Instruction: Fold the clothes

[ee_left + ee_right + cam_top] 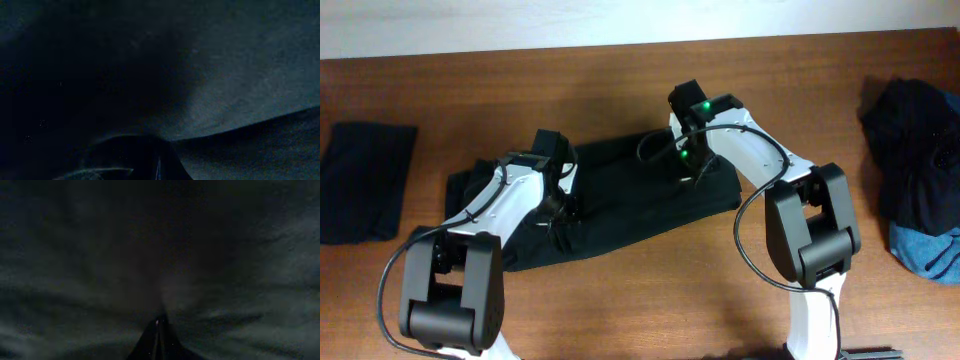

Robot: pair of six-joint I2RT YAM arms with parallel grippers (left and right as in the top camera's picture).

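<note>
- Under the left pincer (560, 207) and the right pincer (692, 170) lies a black garment (620, 200), spread flat across the middle of the desk (620, 300). Both pincers are down on its cloth.
- Between the two pincers the garment is matte and soft. It forms a broad slanted band with shallow wrinkles and an uneven edge on the side nearer the arm bases.
- Up close, the right pincer (160, 330) has its tips pressed together. Faint creases in the dark fabric run toward them. I cannot tell whether a fold of cloth is caught between them.
- Seen from its own wrist, the left pincer is lost in shadow at the bottom edge. It is pressed together too, with grey-black cloth filling everything beyond it.
- Well out past the left pincer, apart from the garment, a folded black piece (365, 180) rests flat near the desk's edge.
- Well out past the right pincer sits a rumpled dark heap (915, 140). A blue piece (925, 250) shows at its near end, touching it.
</note>
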